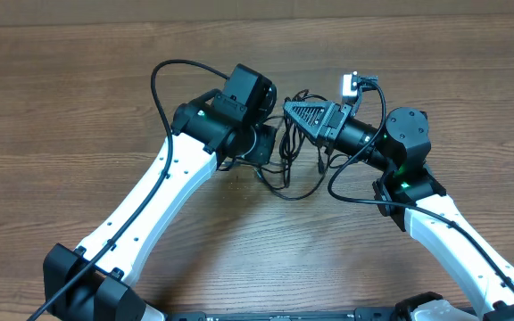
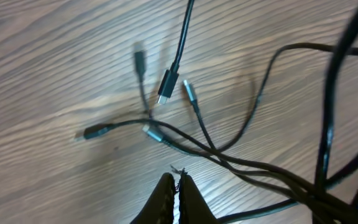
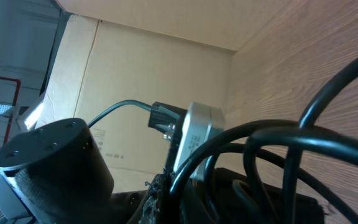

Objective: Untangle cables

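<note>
Overhead, the cables [image 1: 288, 157] lie knotted mid-worktop [image 1: 78, 53] between the left hand [image 1: 270, 147] and the right hand [image 1: 289, 109]. From the left wrist, my left hand is pinched closed on nothing visible, with the plugs [image 2: 166, 84] just beyond. From the right wrist, the closed right hand seems to hold loops aloft. We're early in the separating, I judge; next, grip one strand and draw it clear.
</note>
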